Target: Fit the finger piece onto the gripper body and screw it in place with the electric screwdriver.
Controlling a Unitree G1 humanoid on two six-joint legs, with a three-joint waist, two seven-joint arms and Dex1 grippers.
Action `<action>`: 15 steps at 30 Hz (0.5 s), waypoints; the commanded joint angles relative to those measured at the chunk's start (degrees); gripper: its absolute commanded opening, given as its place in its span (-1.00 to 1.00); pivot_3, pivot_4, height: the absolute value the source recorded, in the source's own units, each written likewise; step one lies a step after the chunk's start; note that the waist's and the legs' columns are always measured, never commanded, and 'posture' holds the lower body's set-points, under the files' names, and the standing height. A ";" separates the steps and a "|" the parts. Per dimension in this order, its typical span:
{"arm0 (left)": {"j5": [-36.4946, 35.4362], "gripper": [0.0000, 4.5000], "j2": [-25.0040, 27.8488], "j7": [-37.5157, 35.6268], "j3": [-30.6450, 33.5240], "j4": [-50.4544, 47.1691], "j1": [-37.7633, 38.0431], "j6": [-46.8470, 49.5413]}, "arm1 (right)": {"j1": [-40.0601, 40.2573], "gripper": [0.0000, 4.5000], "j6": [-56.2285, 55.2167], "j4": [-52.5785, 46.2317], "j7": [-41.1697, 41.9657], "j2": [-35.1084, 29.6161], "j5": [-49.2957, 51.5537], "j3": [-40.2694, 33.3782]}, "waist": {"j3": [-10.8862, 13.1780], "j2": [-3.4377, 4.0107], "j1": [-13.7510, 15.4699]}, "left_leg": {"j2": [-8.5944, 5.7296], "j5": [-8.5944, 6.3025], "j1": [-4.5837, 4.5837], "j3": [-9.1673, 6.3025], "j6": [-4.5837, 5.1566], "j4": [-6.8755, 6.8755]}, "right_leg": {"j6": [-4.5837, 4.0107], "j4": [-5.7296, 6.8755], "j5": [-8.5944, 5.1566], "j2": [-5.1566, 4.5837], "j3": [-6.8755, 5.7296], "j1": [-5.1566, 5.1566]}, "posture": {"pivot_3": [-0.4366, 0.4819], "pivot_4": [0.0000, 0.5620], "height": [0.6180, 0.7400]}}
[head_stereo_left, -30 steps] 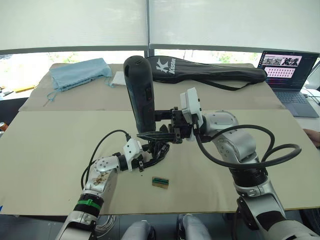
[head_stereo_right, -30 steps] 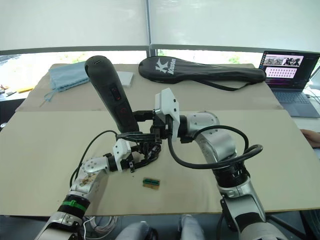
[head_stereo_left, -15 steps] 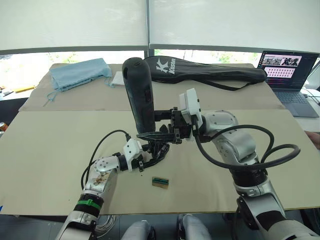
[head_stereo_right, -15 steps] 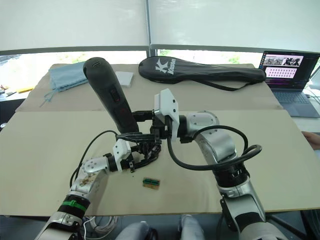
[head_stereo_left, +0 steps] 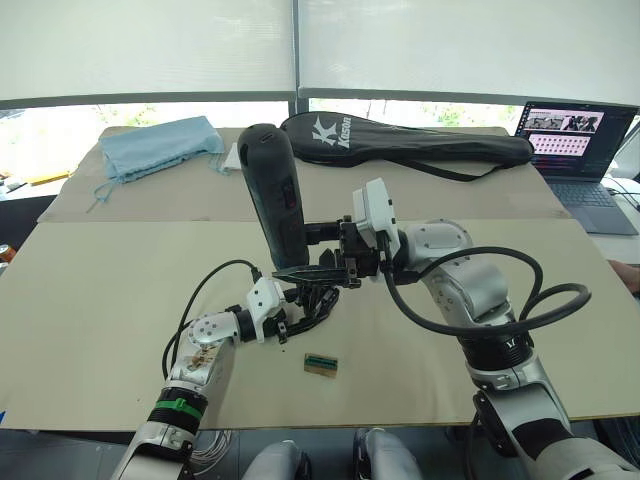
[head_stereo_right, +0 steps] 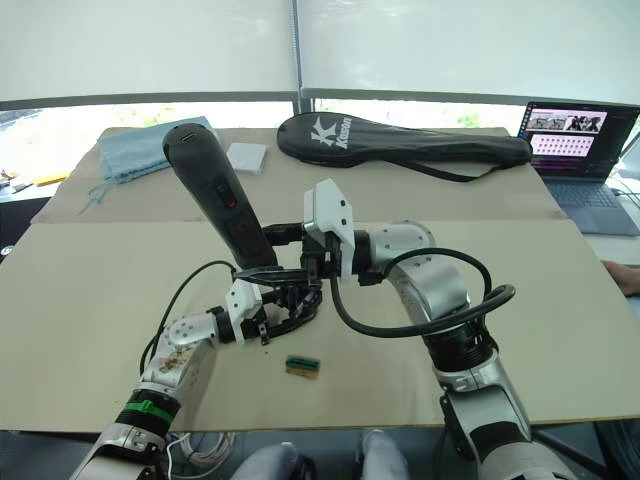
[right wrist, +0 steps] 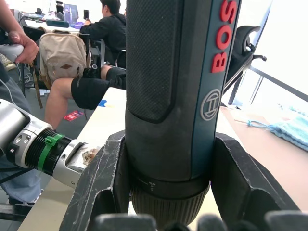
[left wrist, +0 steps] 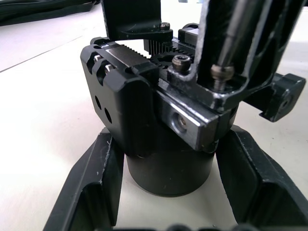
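Observation:
The electric screwdriver (head_stereo_left: 276, 196), a thick black cylinder with red lettering (right wrist: 226, 33), stands tilted over the table's middle. My right gripper (right wrist: 168, 159) is shut on its lower end. Its thin metal bit (left wrist: 232, 41) comes down onto the top of the gripper body (left wrist: 159, 120). The body is a small black mechanism with a round base and silvery bracket parts. It stands on the table between the fingers (left wrist: 91, 183) of my left gripper (head_stereo_left: 305, 308), which is shut on the base. I cannot tell the finger piece apart from the body's black parts.
A small green-and-tan block (head_stereo_left: 321, 363) lies just in front of the body. At the back are a long black racket bag (head_stereo_left: 420, 140), a blue cloth (head_stereo_left: 160, 145) and a laptop (head_stereo_left: 575, 150). People sit beyond the table (right wrist: 91, 57). A hand (head_stereo_left: 626, 272) rests at the right edge.
My right arm has shifted slightly left, and the screwdriver's top leans further left and a little lower. My left gripper and the body have not moved.

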 commanded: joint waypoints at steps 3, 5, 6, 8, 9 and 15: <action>0.81 0.01 -0.22 -0.59 -1.54 1.41 1.05 0.99 | 0.66 -0.15 -0.72 -0.67 -1.77 1.23 1.40 -1.94 | 0.00 0.00 0.00 | 0.00 0.00 0.00 0.00 0.00 0.00 | 0.00 0.00 0.00 0.00 0.00 0.00 | -0.05 -0.47 1.00; 0.83 0.01 -0.25 -0.59 -1.56 1.50 1.06 0.97 | 1.70 -0.15 -0.37 -0.10 -2.48 1.35 1.21 -2.06 | 0.00 0.00 0.00 | 0.00 0.00 0.01 0.00 0.00 0.00 | 0.00 0.01 0.00 0.00 0.00 0.01 | -0.05 -0.47 1.00; 0.83 0.01 -0.26 -0.59 -1.58 1.51 1.06 0.97 | 2.13 -0.15 0.06 0.17 -2.82 1.27 1.18 -2.09 | -0.01 0.01 0.00 | 0.00 0.00 0.02 0.00 0.00 0.00 | 0.00 0.01 0.00 0.00 -0.01 0.02 | -0.05 -0.47 1.00; 0.83 0.01 -0.26 -0.61 -1.60 1.48 1.06 1.00 | 2.77 -0.15 0.79 0.73 -3.33 0.79 0.76 -1.83 | -0.01 0.02 -0.01 | 0.00 0.00 0.05 0.00 -0.01 -0.01 | 0.00 0.00 0.00 0.00 -0.01 0.06 | -0.05 -0.47 1.00; 0.84 0.01 -0.25 -0.64 -1.61 1.52 1.03 0.98 | 3.05 -0.15 0.76 1.05 -3.45 0.59 0.41 -1.65 | -0.02 0.02 -0.01 | 0.00 0.00 0.06 0.00 -0.01 -0.01 | 0.00 0.00 0.00 0.00 -0.01 0.08 | -0.05 -0.47 1.00; 0.81 0.01 0.07 -0.97 -1.54 1.63 0.92 0.91 | 3.71 -0.15 1.02 1.42 -3.82 0.11 -0.85 -0.90 | -0.02 0.03 -0.14 | 0.05 -0.01 0.79 -0.01 -0.02 -0.22 | 0.00 -0.15 -0.02 0.01 0.01 0.77 | -0.05 -0.47 1.00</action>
